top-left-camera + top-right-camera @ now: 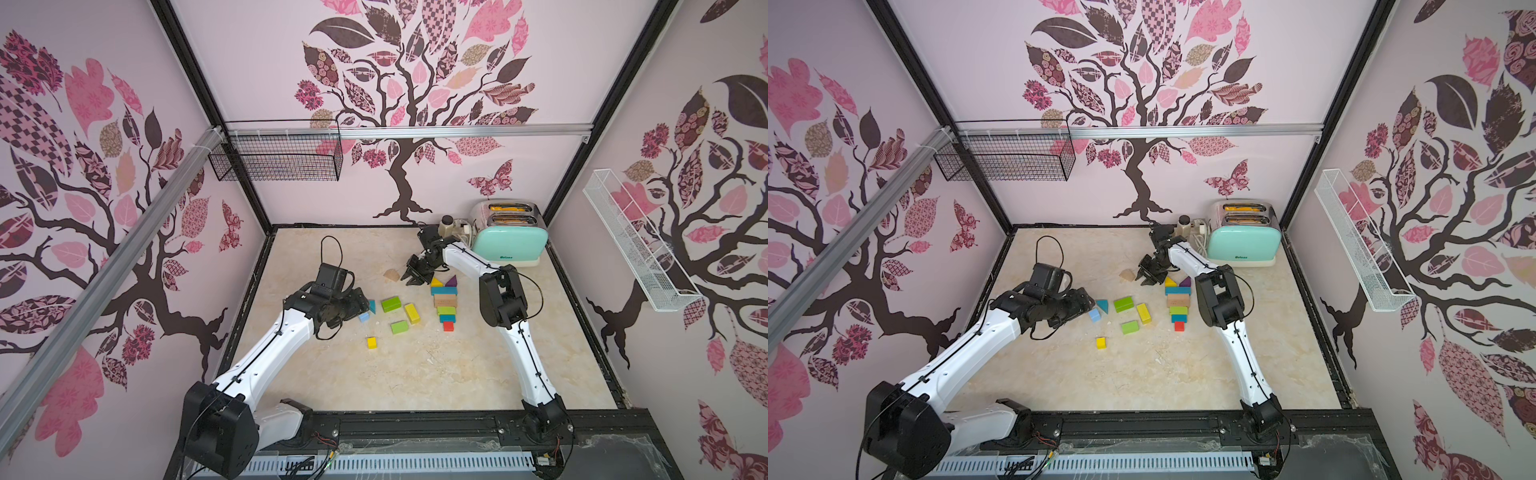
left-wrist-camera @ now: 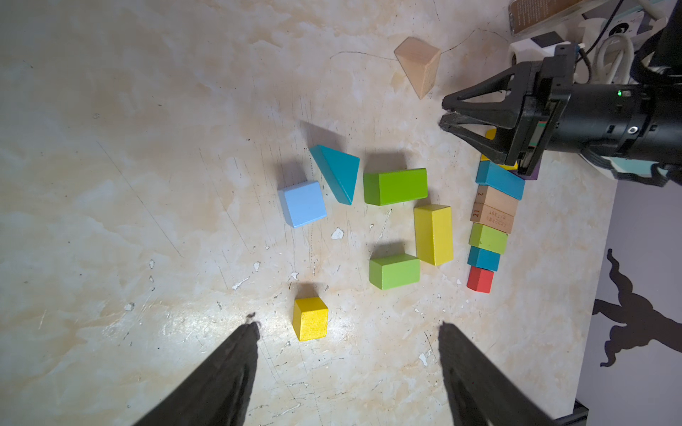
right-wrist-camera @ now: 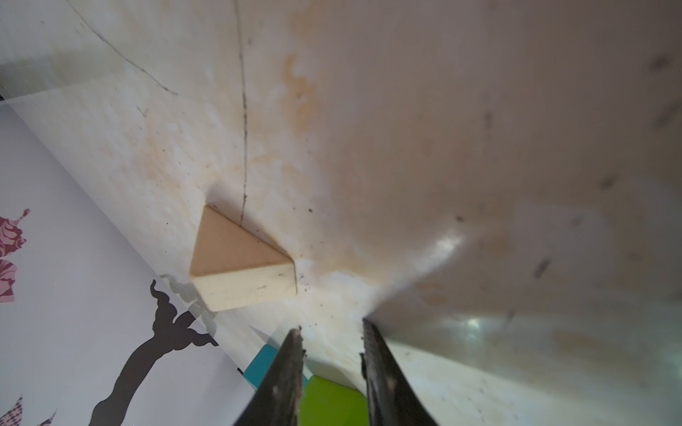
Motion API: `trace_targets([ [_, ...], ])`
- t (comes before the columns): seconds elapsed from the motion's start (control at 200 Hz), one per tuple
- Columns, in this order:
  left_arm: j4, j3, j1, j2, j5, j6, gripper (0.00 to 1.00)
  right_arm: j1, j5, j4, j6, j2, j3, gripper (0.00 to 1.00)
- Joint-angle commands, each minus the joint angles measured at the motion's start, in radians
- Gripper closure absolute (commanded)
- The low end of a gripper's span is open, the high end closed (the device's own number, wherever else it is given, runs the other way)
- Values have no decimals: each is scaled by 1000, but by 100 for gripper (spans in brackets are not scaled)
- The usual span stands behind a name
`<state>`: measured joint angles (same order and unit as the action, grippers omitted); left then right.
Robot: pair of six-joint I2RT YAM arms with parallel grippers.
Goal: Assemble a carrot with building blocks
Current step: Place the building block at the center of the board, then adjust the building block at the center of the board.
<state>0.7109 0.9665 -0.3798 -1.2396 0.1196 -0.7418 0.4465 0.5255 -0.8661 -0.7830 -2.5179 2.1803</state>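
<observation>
A flat column of building blocks lies at the right: red cube (image 1: pixel 448 326), teal, green, tan (image 1: pixel 445 300), a teal bar, then a yellow wedge (image 1: pixel 436 282) and a purple wedge (image 1: pixel 451 281) at its far end. My right gripper (image 1: pixel 409 279) hovers just left of those wedges, open a little and empty (image 3: pixel 330 332). A tan wedge (image 3: pixel 240 265) lies apart beyond it. Loose blocks sit mid-table: two green bars (image 2: pixel 395 186), a yellow bar (image 2: pixel 433 234), a teal wedge (image 2: pixel 339 171), a light blue cube (image 2: pixel 302 203) and a yellow cube (image 2: pixel 310 319). My left gripper (image 2: pixel 348 326) stands wide open above them, empty.
A mint toaster (image 1: pixel 510 245) stands at the back right corner, with a brown-lidded jar (image 1: pixel 446 224) and a white power strip with cable (image 1: pixel 463 230) beside it. A black wire basket (image 1: pixel 276 160) and a white rack (image 1: pixel 636 245) hang on the walls.
</observation>
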Motion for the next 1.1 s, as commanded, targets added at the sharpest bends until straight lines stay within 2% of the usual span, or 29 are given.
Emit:
trace_targets([
  [0.0,-19,2,4,-9,8,-2,19,4,-93,-46,93,32,52,67],
  [0.1,-20,5,4,-16,10,-2,19,9,-109,-36,170,42,61,65],
  [0.23,-17,13,5,-17,11,2,19,28,-146,-31,325,74,110,51],
  [0.455,18,28,4,-12,5,16,19,59,-155,23,614,65,116,38],
  [0.655,53,33,5,-6,-1,25,19,86,-250,16,820,4,156,25],
  [0.855,78,33,4,-4,-1,33,19,105,-324,50,943,-13,132,19],
  [1.095,85,33,5,-16,-1,43,19,118,-354,37,995,-54,166,21],
])
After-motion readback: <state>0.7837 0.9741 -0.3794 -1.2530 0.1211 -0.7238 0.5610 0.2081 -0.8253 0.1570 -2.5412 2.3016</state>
